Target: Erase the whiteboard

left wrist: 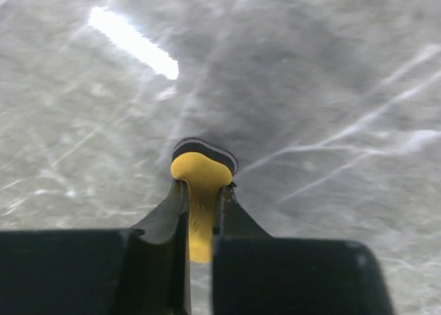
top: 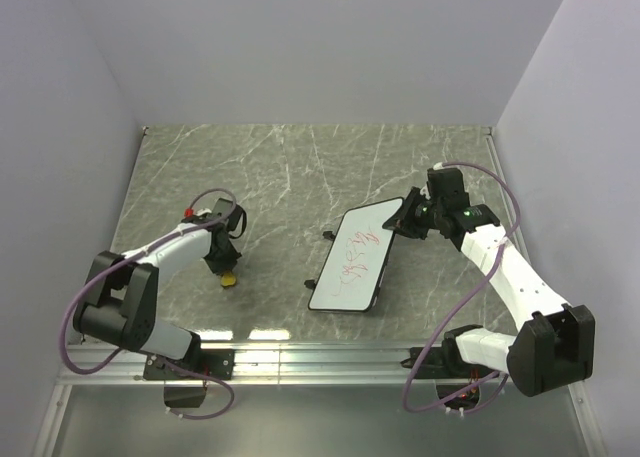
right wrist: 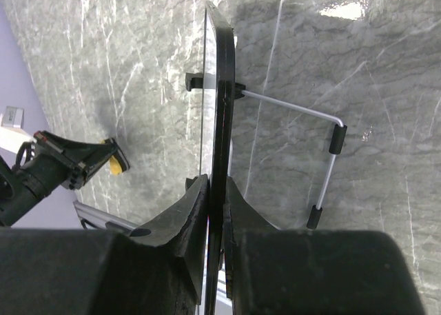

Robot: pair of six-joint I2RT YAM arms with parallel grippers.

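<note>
Behind whiteboard (right wrist: 222, 87), rt wrist cam alone shows wire stand (right wrist: 337, 138).

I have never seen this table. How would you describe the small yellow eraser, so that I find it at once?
Start at the grey marble table and go to its left half, away from the whiteboard with red scribbles. There the left pincer is shut on the eraser. It is the only yellow thing, small, with a dark strip at its end.

Legible text, labels, brands, numbers: none. Item: whiteboard (top: 352, 257), with red marker scribbles (top: 360, 252) showing across its face; these are looping lines and are not reading as letters or numerals.
</note>
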